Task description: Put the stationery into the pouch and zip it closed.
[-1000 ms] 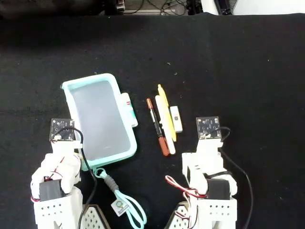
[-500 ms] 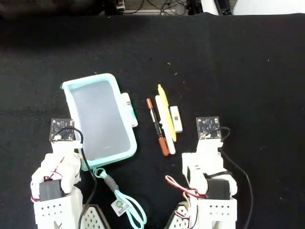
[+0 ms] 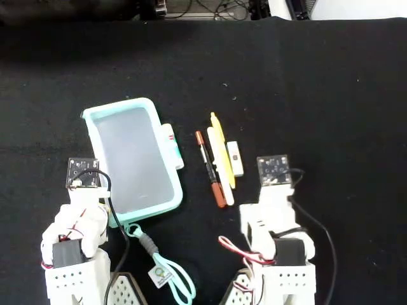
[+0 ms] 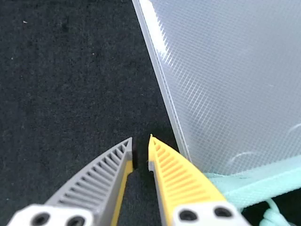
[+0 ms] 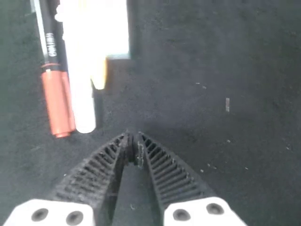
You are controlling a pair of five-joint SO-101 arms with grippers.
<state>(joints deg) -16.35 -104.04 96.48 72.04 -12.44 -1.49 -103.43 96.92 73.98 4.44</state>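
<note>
The pouch (image 3: 133, 155), mint-rimmed with a translucent face, lies flat at centre left; its face (image 4: 225, 80) is beside my left gripper. To its right lie a red-brown pen (image 3: 210, 169), a white marker (image 3: 220, 170), a yellow pen (image 3: 220, 147) and a small white eraser (image 3: 235, 158). My left gripper (image 4: 140, 140) is slightly open and empty just off the pouch's near left edge. My right gripper (image 5: 133, 140) is shut and empty, a little short of the red-brown pen (image 5: 58, 101) and the white marker (image 5: 84, 94).
A small white card-like piece (image 3: 170, 145) sticks out at the pouch's right edge. A mint lanyard with a tag (image 3: 164, 270) trails from the pouch's near corner between the two arm bases. Black cloth covers the table, with open room at the back and right.
The right arm has shifted slightly left, toward the pens. The left arm, the pouch and the stationery have not moved.
</note>
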